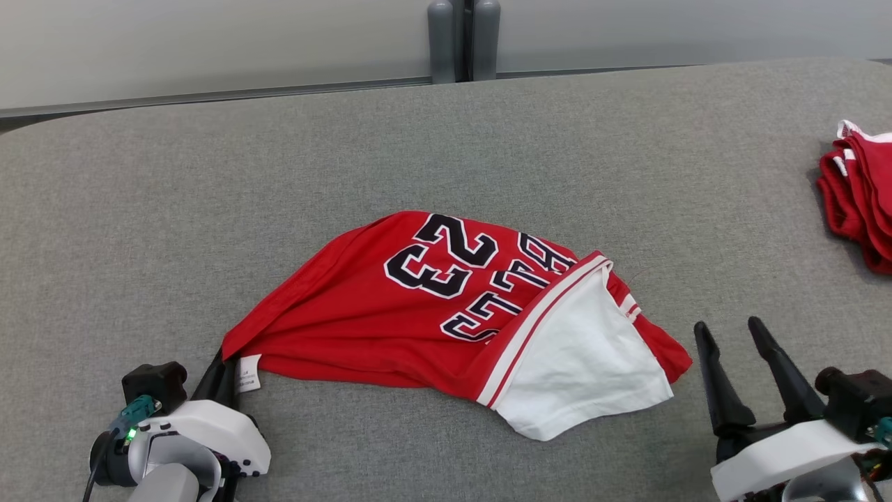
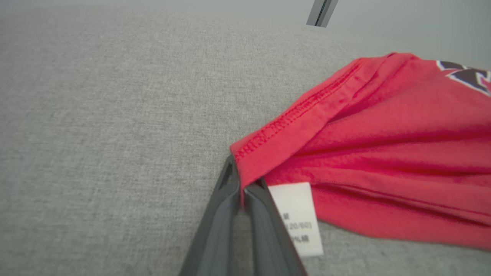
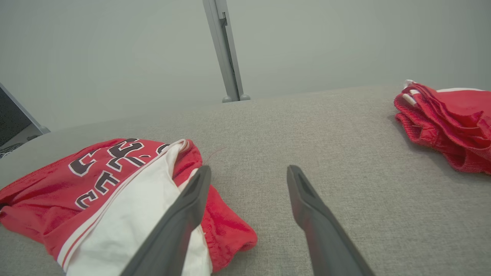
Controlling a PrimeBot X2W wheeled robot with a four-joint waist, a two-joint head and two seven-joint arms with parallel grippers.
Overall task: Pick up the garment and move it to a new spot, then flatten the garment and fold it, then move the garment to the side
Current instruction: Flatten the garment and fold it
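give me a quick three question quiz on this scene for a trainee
1. True or false: the left gripper is shut on a hem corner of the red jersey.
2. What does the right gripper hold? A the jersey; B a hanger; C nothing, its jaws stand open.
3. Fill in: the other pile of red garments lies at the table's ___ edge, further back than the grippers.

Key: 1 true; 2 C; 3 right
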